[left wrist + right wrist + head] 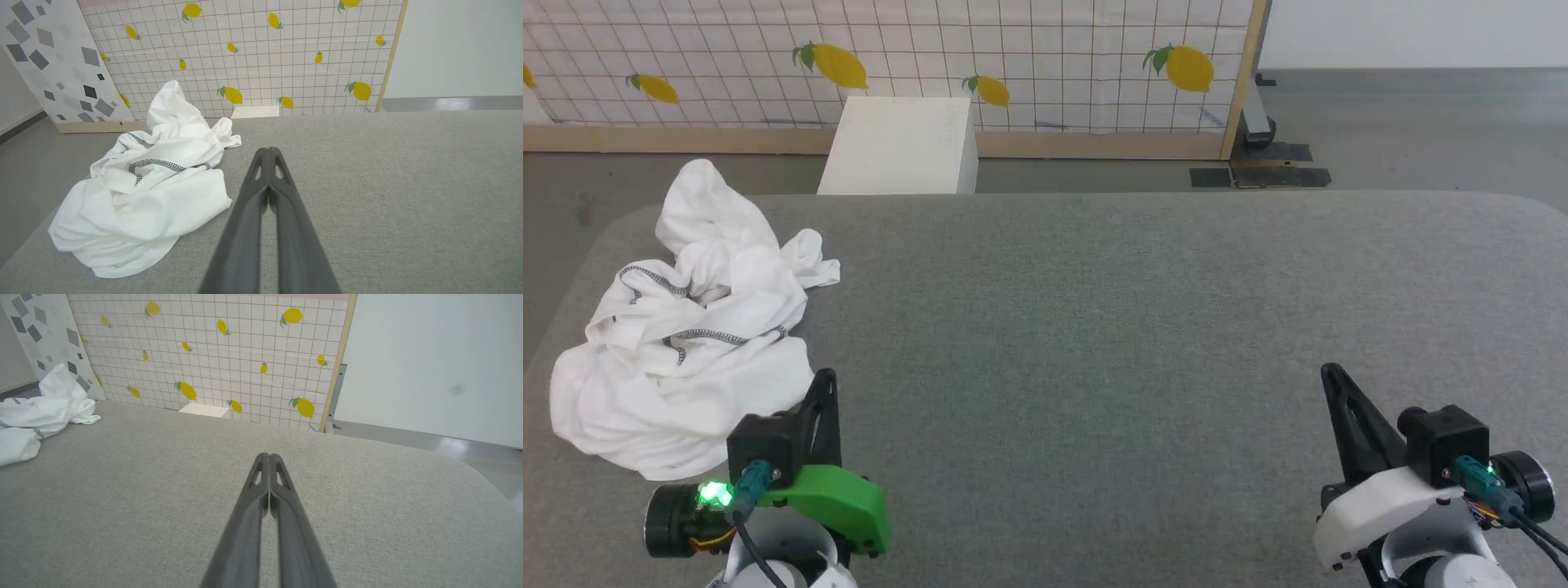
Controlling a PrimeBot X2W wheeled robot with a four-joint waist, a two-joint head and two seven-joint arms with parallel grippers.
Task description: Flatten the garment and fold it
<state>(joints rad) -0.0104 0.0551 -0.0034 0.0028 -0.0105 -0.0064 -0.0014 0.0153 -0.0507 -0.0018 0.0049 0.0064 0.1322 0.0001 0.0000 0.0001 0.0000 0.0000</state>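
Cannot trace sleeves or neckline in the bunched garment (686,384); cropped by the right wrist view's left edge; cannot see base of white box (898,147) behind table (1094,327).

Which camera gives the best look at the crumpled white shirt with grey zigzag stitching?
The left wrist view: the whole crumpled white thin-fabric shirt lies close and unobstructed, stitching clear. The head view shows it smaller and farther off; the right wrist view crops it at that picture's left edge.

Grey fabric table (1135,327); white box (898,147) behind it; lemon-print panel (1013,57) (wood-framed) beyond; grey floor (1421,122).
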